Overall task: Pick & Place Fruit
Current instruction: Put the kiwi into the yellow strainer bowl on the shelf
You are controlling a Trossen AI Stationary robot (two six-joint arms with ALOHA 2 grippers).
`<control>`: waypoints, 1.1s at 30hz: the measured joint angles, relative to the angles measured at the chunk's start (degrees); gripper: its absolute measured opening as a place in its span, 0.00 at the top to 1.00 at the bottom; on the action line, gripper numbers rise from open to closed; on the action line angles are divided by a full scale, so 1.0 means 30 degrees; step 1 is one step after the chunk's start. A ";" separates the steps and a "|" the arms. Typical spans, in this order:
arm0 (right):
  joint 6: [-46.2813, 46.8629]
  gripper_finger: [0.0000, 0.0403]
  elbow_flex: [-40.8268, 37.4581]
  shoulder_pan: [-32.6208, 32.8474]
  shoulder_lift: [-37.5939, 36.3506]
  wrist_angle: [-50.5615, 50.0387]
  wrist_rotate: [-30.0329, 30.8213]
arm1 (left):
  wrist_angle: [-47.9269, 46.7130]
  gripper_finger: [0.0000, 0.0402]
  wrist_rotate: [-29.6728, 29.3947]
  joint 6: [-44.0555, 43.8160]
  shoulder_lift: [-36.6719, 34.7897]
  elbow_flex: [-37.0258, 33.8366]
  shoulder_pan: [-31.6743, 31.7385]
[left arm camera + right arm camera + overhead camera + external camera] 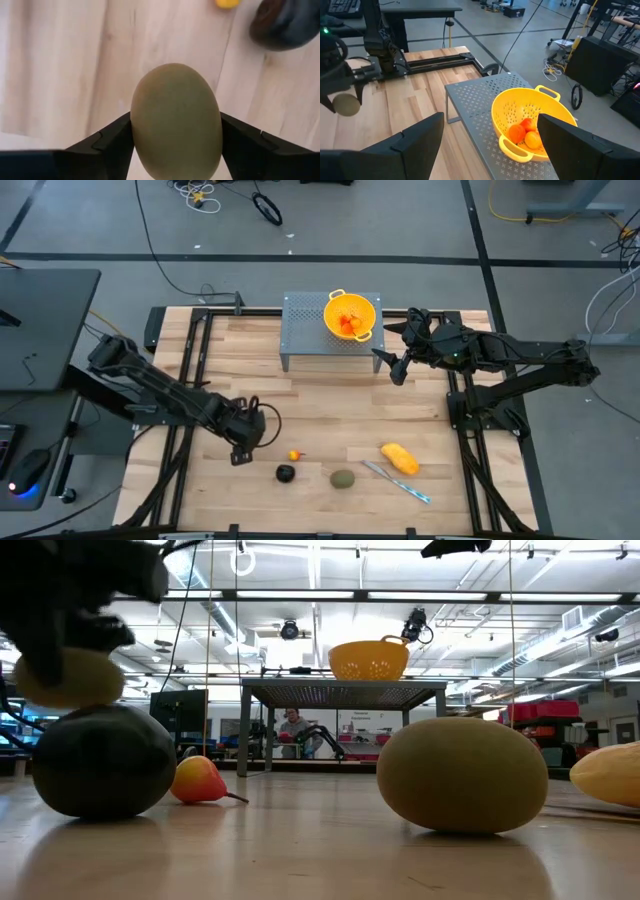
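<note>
At the lower left of the high view the left gripper (pixel 240 452) sits low over the wooden table (pixel 330 410), and what it carries is hidden from above. The left wrist view settles it: an olive-green oval fruit (pixel 176 122) is clamped between the two dark fingers (pixel 107 145), one on each flank, its long axis running away from the camera along the fingers' length, with bare table planks behind it. The low view shows the same fruit (pixel 68 678) at its upper left, hanging under the dark gripper (pixel 75 600), clear of the tabletop and just above the blackish ball.

Moving right in the high view, a tiny orange-red piece (pixel 294 455) lies just beside the gripper, then the dark blackish ball (pixel 286 473), then a second olive-green oval (pixel 343 479) near the bottom edge, its long axis roughly left to right. Further right the yellow-orange oblong fruit (pixel 400 458) lies diagonally, upper left to lower right, with the silver-and-blue knife (pixel 398 482) just beside it on the same slant.

At upper centre a grey perforated stand (pixel 310 330) carries the yellow colander (pixel 333 305), and orange-red fruits (pixel 349 324) lie inside. The right wrist view shows those pieces (pixel 525 136) plainly in the bowl.

The right gripper (pixel 398 365) hovers just right of the stand, jaws spread wide and holding nothing, as its wrist view shows between the fingers (pixel 405 145).
</note>
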 joint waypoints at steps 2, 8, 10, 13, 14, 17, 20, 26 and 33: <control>0.0000 0.18 -0.0004 0.0000 0.0000 0.0002 0.0007 | -0.0593 0.36 -0.0228 0.0946 0.0000 0.0688 0.0390; 0.0000 0.18 -0.0004 0.0000 0.0000 0.0000 0.0007 | -0.2012 0.35 -0.0684 0.3280 -0.0211 0.2181 0.2008; 0.0000 0.18 0.0000 0.0000 0.0000 0.0000 0.0007 | -0.2361 0.35 -0.0694 0.3968 -0.0204 0.2585 0.2600; 0.0000 0.18 0.0000 0.0000 0.0000 0.0000 0.0007 | -0.2611 0.36 -0.0741 0.4678 -0.0204 0.3134 0.3365; 0.0000 0.18 0.0000 0.0000 0.0000 0.0000 0.0007 | -0.2659 0.36 -0.0745 0.4946 -0.0204 0.3269 0.3579; 0.0000 0.18 0.0003 0.0000 0.0000 -0.0002 0.0007 | -0.2647 0.35 -0.0745 0.5222 -0.0204 0.3647 0.4138; 0.0000 0.18 0.0000 0.0000 0.0000 0.0000 0.0011 | -0.2660 0.35 -0.1004 0.5715 -0.0204 0.4082 0.4665; 0.0312 0.18 0.0003 -0.0015 -0.0063 -0.0013 0.0474 | -0.2654 0.36 -0.1854 0.6926 -0.0204 0.5230 0.6316; 0.0364 0.18 -0.0004 -0.0302 -0.0654 -0.0004 0.0372 | -0.2569 0.35 -0.2413 0.9047 -0.0197 0.7875 0.8807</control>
